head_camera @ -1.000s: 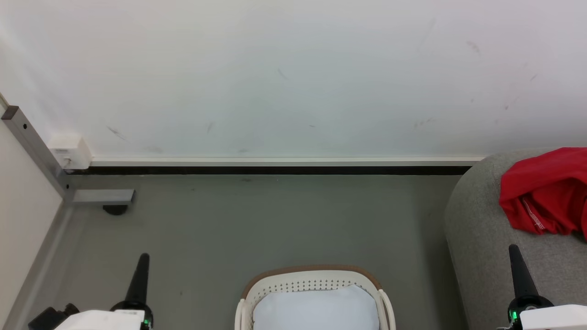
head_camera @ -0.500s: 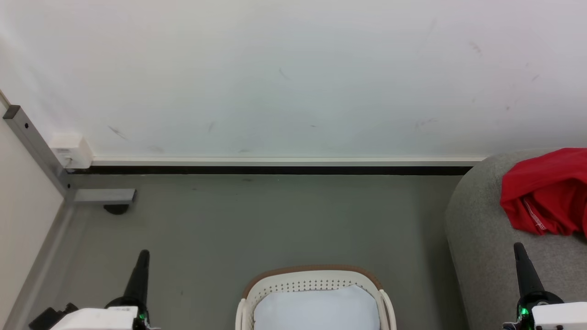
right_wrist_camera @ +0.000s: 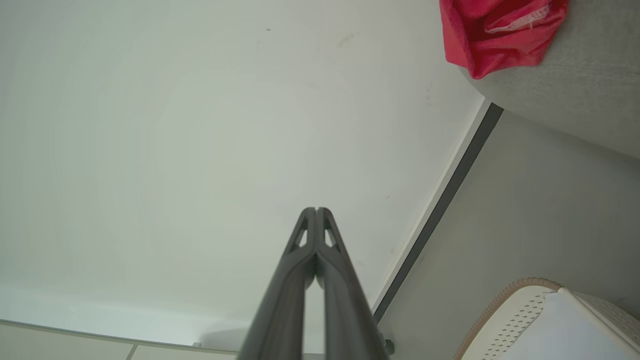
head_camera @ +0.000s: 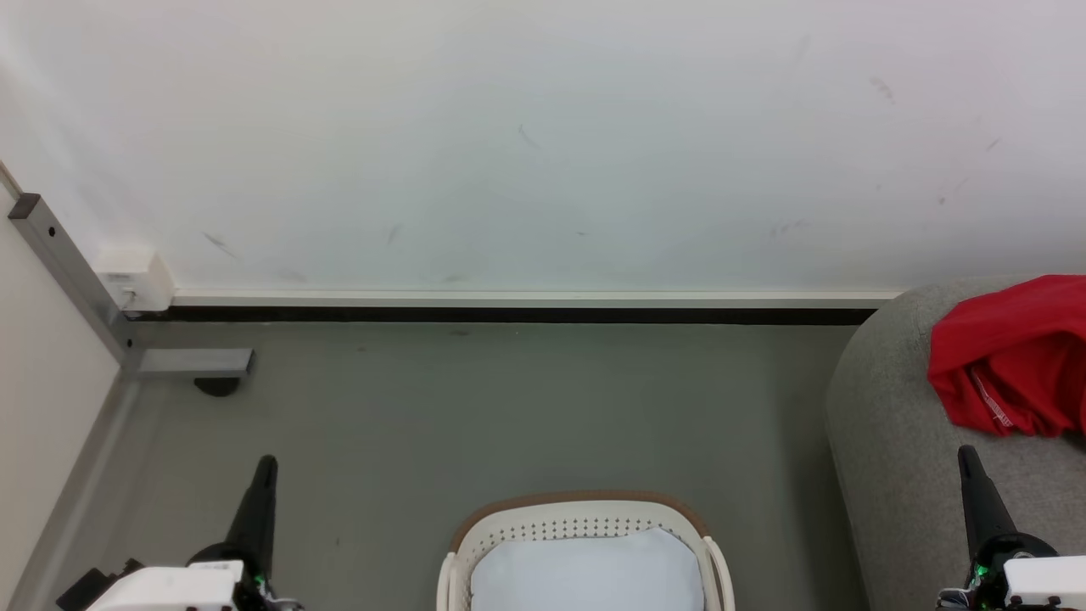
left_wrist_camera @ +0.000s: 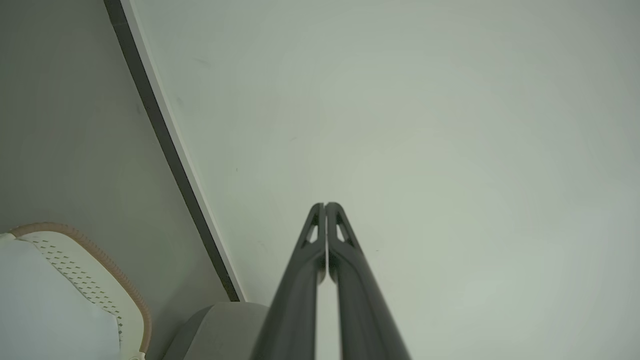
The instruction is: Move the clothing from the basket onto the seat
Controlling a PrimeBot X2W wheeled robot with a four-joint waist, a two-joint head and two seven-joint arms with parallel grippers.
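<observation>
Left gripper [head_camera: 265, 468]: fingers pressed together, nothing held, over floor [head_camera: 509, 407] left of basket [head_camera: 579, 502]. Right gripper [head_camera: 967, 458]: fingers together, nothing held, over seat [head_camera: 882, 441]. Clothing [head_camera: 1010, 365]: red heap on seat, beyond right gripper, apart from it.

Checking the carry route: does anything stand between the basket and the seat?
Nothing visible does. Bare grey floor separates the basket from the seat on the robot's right, where red clothing already lies.
</observation>
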